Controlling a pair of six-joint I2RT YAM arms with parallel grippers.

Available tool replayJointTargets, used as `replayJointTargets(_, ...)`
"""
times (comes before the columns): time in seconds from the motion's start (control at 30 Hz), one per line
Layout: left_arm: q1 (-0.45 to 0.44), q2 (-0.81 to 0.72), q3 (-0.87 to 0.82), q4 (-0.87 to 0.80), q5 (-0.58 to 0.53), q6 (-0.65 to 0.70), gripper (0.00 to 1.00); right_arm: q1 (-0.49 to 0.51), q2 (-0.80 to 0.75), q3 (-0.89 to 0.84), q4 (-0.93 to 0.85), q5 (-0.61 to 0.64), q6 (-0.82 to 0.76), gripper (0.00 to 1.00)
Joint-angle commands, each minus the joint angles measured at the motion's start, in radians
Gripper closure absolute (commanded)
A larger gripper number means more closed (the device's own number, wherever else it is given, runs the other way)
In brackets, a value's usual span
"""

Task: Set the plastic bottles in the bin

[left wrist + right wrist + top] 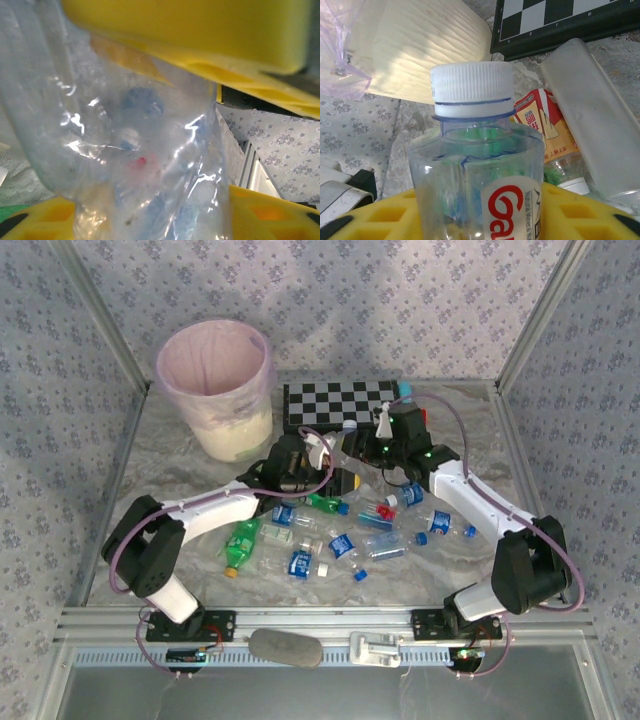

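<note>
Seen from above, the bin stood at the desk's far-left corner, a pink liner folded over its rim. A chessboard lay just beside it along the far edge. Loose bottles were scattered over the middle of the desk toward the near edge, most of them clear with blue labels, plus two green bottles. Both arms reached in over that pile. The left gripper was near the desk's middle and the right gripper was close to the chessboard's near edge, the two near each other.

The left wrist view gave what the top view could not. Yellow pads at the lower left and right were closing on a clear bottle, which was between them with its wall crumpled and glinting. Blue and red shapes showed blurred through the plastic.

The right wrist view showed a white-capped bottle, clear with a red-lettered label. It stood upright in the frame, between two yellow pads. From those pads it could not be told whether this gripper was clamped or apart. Behind the bottle were the bin's cream wall, a piece of the liner and the chessboard's edge. A red-and-yellow-labelled bottle and a frosted flat container lay there on the desk
</note>
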Motion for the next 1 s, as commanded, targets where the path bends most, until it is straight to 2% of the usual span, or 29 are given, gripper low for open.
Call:
replayJointTargets(0.0,-0.001,0.006,0.029,-0.004,-0.024,0.014,0.54,0.007,-0.001,0.056,-0.035,-0.002,0.002,0.39)
replayJointTargets(0.07,0.003,-0.002,0.019,-0.001,-0.042,0.005,0.54,-0.003,-0.015,0.076,-0.068,0.019,-0.017,0.29)
replayJointTargets(0.17,0.019,-0.031,-0.007,0.002,-0.085,-0.001,0.54,-0.031,-0.047,0.120,-0.128,0.067,-0.047,0.20)
replayJointTargets(0.3,0.060,-0.089,-0.034,-0.028,-0.125,0.010,0.54,-0.083,-0.090,0.138,-0.190,0.113,-0.054,0.18)
replayJointTargets(0.4,0.106,-0.135,-0.013,-0.091,-0.109,0.048,0.53,-0.105,-0.131,0.123,-0.211,0.200,-0.054,0.15)
replayJointTargets(0.53,0.171,-0.157,0.120,-0.297,-0.075,0.144,0.53,-0.117,-0.174,0.094,-0.218,0.285,-0.093,0.09)
replayJointTargets(0.67,0.219,-0.159,0.290,-0.481,-0.100,0.255,0.53,-0.125,-0.194,0.020,-0.187,0.275,-0.102,0.08)
replayJointTargets(0.77,0.261,-0.131,0.444,-0.627,-0.161,0.311,0.53,-0.125,-0.191,-0.008,-0.168,0.244,-0.106,0.00)
replayJointTargets(0.83,0.298,-0.109,0.534,-0.685,-0.184,0.331,0.53,-0.123,-0.184,-0.028,-0.151,0.223,-0.096,0.00)
replayJointTargets(0.97,0.385,-0.079,0.633,-0.678,-0.207,0.336,0.53,-0.110,-0.146,-0.027,-0.176,0.219,-0.090,0.00)
